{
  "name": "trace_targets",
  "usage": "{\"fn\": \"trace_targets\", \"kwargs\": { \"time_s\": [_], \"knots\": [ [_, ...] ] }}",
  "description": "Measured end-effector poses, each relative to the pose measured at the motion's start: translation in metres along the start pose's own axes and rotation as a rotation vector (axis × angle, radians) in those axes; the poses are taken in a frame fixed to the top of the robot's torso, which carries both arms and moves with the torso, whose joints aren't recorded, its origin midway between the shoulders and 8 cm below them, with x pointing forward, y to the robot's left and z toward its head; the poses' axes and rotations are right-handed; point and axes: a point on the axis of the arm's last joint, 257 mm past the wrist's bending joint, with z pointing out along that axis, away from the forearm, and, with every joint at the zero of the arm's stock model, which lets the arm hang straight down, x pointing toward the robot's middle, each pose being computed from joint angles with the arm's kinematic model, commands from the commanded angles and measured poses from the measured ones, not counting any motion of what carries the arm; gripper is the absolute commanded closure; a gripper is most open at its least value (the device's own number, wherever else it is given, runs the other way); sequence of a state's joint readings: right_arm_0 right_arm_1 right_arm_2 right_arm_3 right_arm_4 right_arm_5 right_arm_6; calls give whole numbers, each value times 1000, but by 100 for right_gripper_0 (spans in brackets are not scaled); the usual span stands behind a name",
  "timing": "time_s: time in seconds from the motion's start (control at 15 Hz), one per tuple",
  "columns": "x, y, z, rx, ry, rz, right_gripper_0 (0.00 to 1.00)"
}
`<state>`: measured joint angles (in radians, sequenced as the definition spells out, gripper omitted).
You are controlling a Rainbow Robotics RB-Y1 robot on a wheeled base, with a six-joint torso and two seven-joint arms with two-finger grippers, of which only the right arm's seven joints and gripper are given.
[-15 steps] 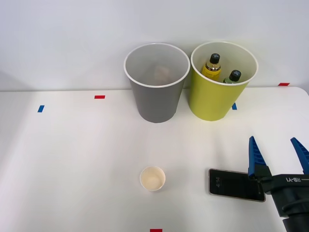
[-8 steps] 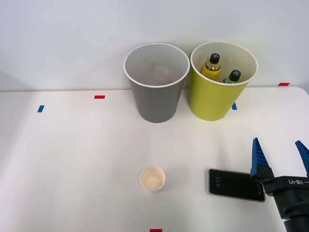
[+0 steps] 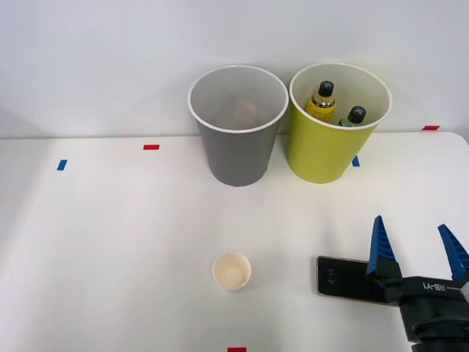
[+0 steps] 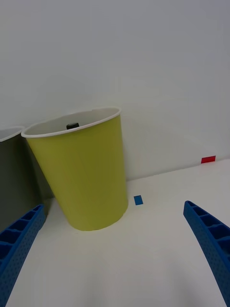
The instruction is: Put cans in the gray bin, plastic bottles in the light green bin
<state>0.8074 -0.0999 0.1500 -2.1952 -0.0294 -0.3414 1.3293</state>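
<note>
Front view: right hand (image 3: 418, 249) at near right, blue ribbed fingers (image 3: 379, 246) spread wide, holding nothing. Smooth white worktop (image 3: 110, 242). Tapered round gray bin (image 3: 237, 150) far centre, white rim; pale blurred shape inside, can not identifiable. Light green bin (image 3: 322, 150) just right of it, holding yellow-bodied bottle (image 3: 322, 101) and green-bodied bottle (image 3: 353, 117), black caps, lower bodies hidden by wall. Cream paper cup (image 3: 231, 270) near centre. Flat dark phone (image 3: 346, 276), right end covered by hand.

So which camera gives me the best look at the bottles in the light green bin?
The front view: it looks down into the light green bin and shows the yellow bottle and the green bottle standing inside. The right wrist view sees that bin side-on, with just one black cap above the rim.
</note>
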Motion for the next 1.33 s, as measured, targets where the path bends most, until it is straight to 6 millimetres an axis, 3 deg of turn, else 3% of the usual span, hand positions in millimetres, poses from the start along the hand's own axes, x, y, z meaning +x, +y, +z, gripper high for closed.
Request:
{"fn": "trace_targets", "kwargs": {
  "time_s": [0.2,0.47,0.73,1.33],
  "knots": [
    [18,1,-14,-22,-20,-14,0],
    [30,20,-38,-98,18,-124,0],
    [54,28,-78,-153,116,-248,0],
    [92,33,-126,-190,218,-252,0]
  ]
}}
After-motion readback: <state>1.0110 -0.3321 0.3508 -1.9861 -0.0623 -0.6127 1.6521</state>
